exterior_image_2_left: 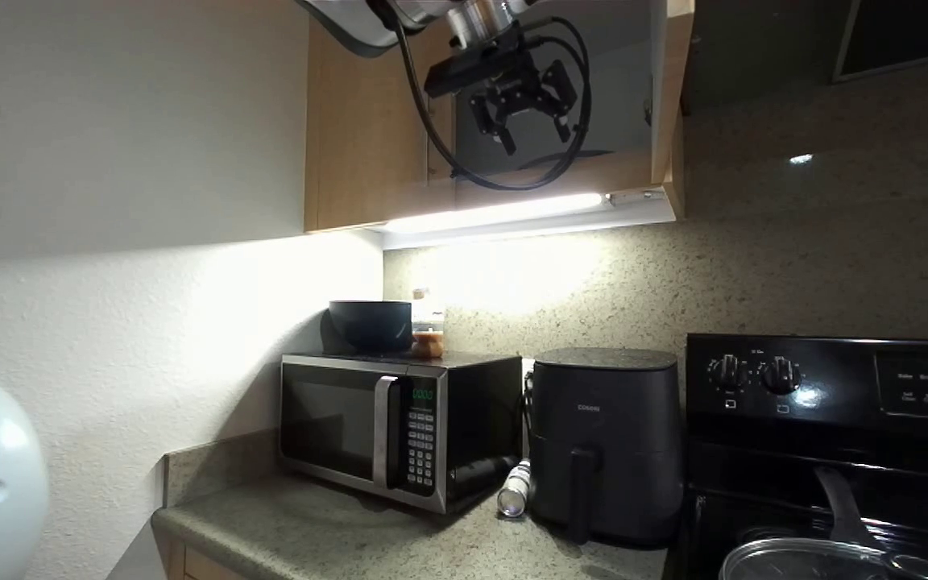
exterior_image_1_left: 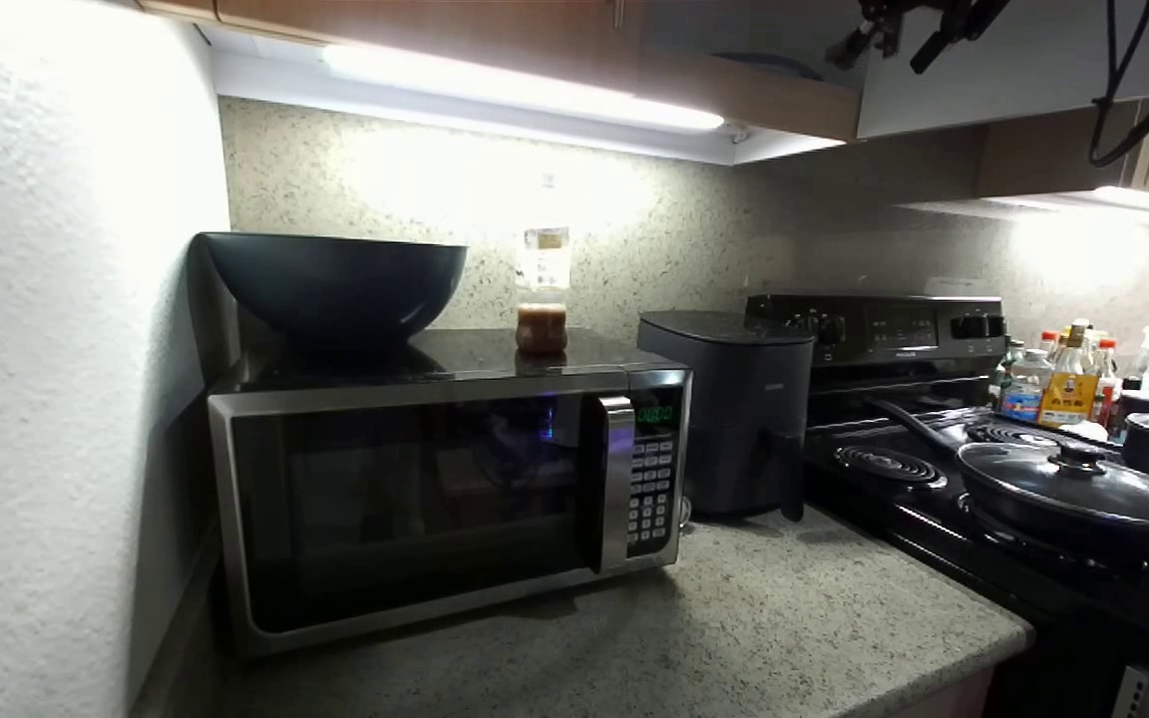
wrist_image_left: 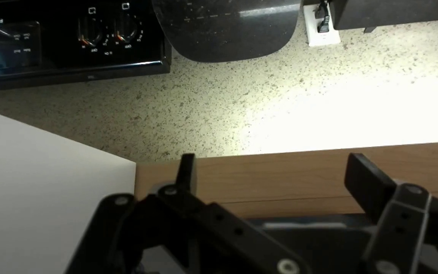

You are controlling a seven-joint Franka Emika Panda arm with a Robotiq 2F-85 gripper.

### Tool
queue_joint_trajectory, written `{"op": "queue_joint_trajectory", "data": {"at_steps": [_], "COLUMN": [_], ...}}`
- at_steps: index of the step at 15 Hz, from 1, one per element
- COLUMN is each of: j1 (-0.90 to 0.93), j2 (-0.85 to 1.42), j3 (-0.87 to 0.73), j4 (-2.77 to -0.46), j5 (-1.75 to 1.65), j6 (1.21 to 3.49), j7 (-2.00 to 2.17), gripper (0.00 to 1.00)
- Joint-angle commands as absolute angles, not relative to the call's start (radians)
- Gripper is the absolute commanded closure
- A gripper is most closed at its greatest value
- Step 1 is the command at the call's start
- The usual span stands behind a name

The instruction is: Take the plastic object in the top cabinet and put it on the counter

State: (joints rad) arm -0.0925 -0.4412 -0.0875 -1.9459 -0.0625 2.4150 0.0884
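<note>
The plate (exterior_image_1_left: 769, 62) is up inside the top cabinet (exterior_image_2_left: 371, 137), sunk behind the wooden lip (exterior_image_2_left: 629, 167) — in both exterior views you only get a thin dark arc of it. Looks like thin plastic, so I'd bet on light, fairly stiff, hard to break, but slick if you only nip it. I'd pinch the rim where it peeks over the lip, then lift up before pulling out. Can't tell what it's resting on.

Going by an exterior view, clock face centred on the plate: the gripper (exterior_image_2_left: 535, 135) hangs close by at 10 o'clock, fingers spread wide, nothing between them. Its cable (exterior_image_2_left: 512, 188) droops across the cabinet's mouth and could snag on the lip. The cabinet door (exterior_image_2_left: 668, 89), swung out, is at 2, so don't go that way.

Further out, the bottle (exterior_image_2_left: 428, 345) at 7 and the dark bowl (exterior_image_2_left: 371, 325) nearer 8 both stand on the microwave (exterior_image_2_left: 331, 427) — I reckon the bottle tips easily. The air fryer (exterior_image_2_left: 605, 451) sits at 6. The stretch of counter (exterior_image_2_left: 327, 524) in front of the microwave, around 7, looks like the spot to aim for.
</note>
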Motion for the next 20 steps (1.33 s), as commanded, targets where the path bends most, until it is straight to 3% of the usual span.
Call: {"op": "queue_joint_trajectory", "data": {"at_steps": [1,7,11,17,19,20], "j1": [-0.076,-0.107,-0.099,-0.04,-0.119,-0.075], "j2": [-0.388,-0.277,-0.281,-0.255,-0.245,-0.263], "j3": [-0.096,-0.087,-0.093,-0.129,-0.075,-0.106], "j4": [-1.874,-1.7,-1.714,-1.638,-1.636,-1.653], "j5": [-0.012,0.004,0.007,0.281,0.116,0.195], "j6": [2.466,2.38,2.398,2.296,2.337,2.32], "j7": [0.07,0.178,0.152,0.181,0.348,0.235], "gripper": [0.0,0.0,0.0,0.0,0.0,0.0]}}
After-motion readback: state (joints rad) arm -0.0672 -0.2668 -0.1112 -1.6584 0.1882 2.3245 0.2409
